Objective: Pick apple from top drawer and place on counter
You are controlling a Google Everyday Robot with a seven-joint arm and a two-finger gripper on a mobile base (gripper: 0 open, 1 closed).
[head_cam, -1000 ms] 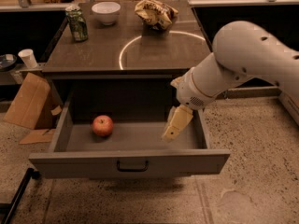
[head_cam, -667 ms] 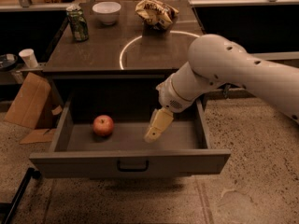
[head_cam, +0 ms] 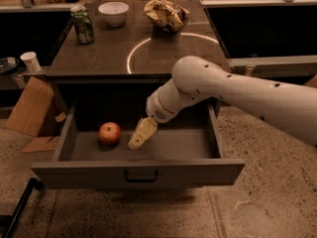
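Observation:
The top drawer (head_cam: 138,173) is pulled open below the counter (head_cam: 99,58). The red apple (head_cam: 109,133) lies on the drawer floor at the left. My gripper (head_cam: 139,135) hangs inside the drawer just right of the apple, a small gap apart from it, its pale fingers pointing down and left. It holds nothing. My white arm reaches in from the right over the drawer's right half.
On the counter stand a green can (head_cam: 82,26), a white bowl (head_cam: 113,12) and a crumpled snack bag (head_cam: 166,14); a white circle (head_cam: 148,43) is marked on it. A cardboard piece (head_cam: 32,105) and a white cup (head_cam: 30,61) are at the left.
My arm and gripper have moved left inside the drawer, from its right side to just beside the apple. The apple has not moved.

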